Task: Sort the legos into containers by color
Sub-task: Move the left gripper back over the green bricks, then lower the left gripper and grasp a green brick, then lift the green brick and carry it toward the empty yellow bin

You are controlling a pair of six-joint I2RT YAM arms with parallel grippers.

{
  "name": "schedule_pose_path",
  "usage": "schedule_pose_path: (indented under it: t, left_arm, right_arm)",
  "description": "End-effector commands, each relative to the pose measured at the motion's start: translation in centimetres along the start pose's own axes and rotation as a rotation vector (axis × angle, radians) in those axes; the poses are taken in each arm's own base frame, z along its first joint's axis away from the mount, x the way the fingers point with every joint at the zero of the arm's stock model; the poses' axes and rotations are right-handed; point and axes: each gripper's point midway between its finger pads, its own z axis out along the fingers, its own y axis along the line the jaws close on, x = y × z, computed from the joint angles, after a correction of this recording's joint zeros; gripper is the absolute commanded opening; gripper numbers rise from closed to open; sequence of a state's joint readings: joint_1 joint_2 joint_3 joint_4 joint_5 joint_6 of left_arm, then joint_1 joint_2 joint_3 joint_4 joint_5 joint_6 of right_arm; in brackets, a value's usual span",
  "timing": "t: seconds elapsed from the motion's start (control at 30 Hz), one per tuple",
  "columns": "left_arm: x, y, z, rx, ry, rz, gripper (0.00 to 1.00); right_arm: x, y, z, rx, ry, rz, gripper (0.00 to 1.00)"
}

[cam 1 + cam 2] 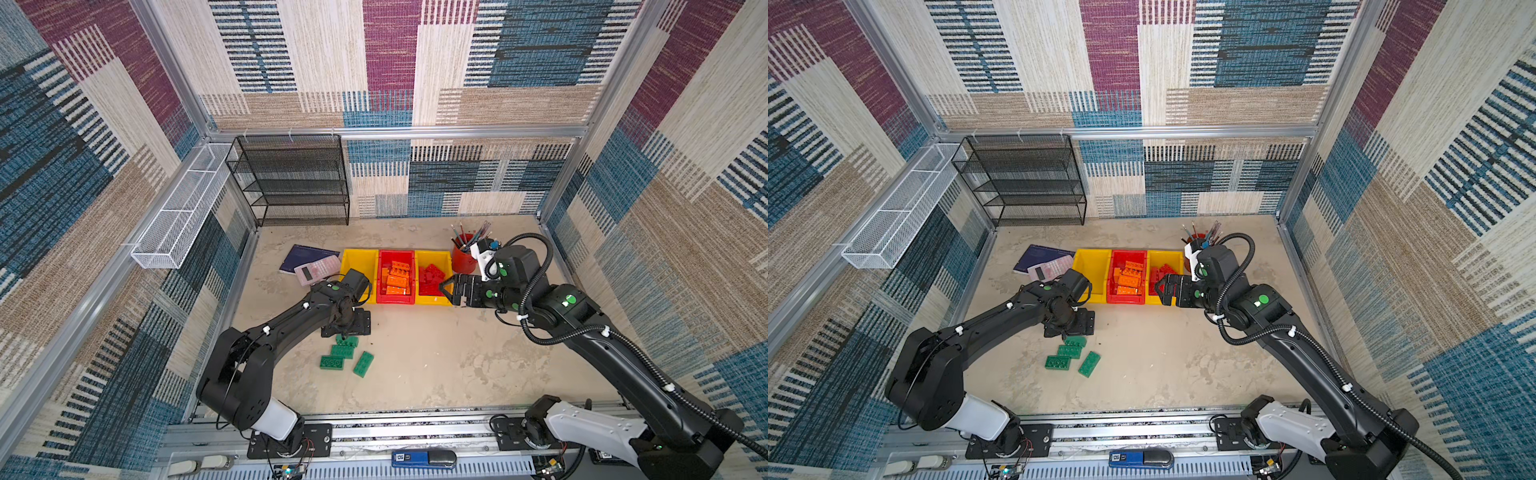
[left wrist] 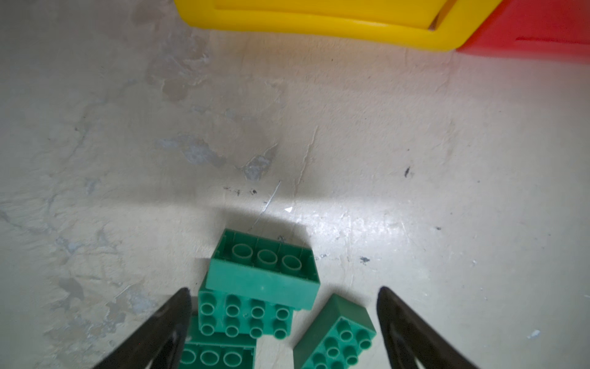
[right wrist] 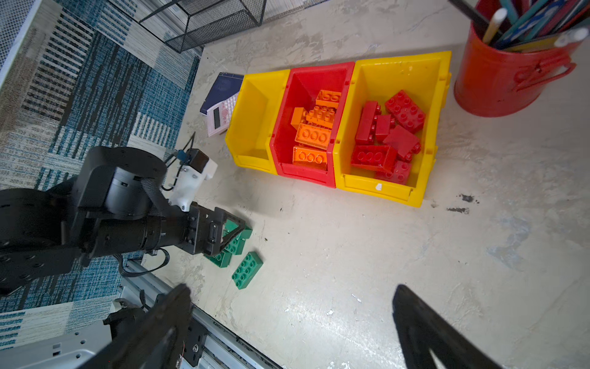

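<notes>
Several green legos [image 1: 347, 353] lie loose on the table in front of the containers. One of them, upside-down [image 2: 261, 271], rests on a studded one [image 2: 242, 319]. My left gripper [image 2: 283, 289] hangs open just over this cluster and holds nothing. In the row of containers, the left yellow bin [image 1: 359, 262] is empty. The red bin [image 1: 384, 266] holds orange legos [image 1: 399, 280], and the right yellow bin [image 1: 442, 259] holds red legos [image 1: 430, 278]. My right gripper [image 1: 445, 289] is open and empty at the right yellow bin's front right corner.
A red pencil cup [image 1: 463, 259] stands right of the bins, close to my right wrist. A pink calculator [image 1: 318, 269] on a dark notebook [image 1: 305, 255] lies left of them. A black mesh shelf [image 1: 291, 183] stands at the back, with a white wire basket [image 1: 178, 212] on the left wall.
</notes>
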State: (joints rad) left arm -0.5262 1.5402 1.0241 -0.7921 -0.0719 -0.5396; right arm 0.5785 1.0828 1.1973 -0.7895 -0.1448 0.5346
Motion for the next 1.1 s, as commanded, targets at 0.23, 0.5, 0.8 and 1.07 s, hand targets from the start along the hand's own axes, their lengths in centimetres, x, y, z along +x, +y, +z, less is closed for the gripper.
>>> schedule_pose_path:
  t: [0.23, 0.5, 0.8, 1.07]
  left_arm:
    - [1.3, 0.4, 2.5, -0.012, 0.038, 0.023, 0.90]
    - [1.3, 0.8, 3.6, -0.041, 0.042, 0.042, 0.87]
    - [1.5, 0.8, 4.5, -0.050, 0.062, 0.053, 0.78]
    - [1.3, 1.0, 4.3, -0.066, 0.065, 0.063, 0.63]
  right_arm:
    - [0.1, -0.6, -0.9, 0.025, -0.020, 0.030, 1.00]
    - [0.5, -0.6, -0.6, 0.017, -0.008, 0.046, 1.00]
    - [0.6, -0.7, -0.5, 0.021, -0.003, 0.065, 1.00]
    - [0.7, -0.7, -0.3, 0.021, 0.002, 0.074, 1.00]
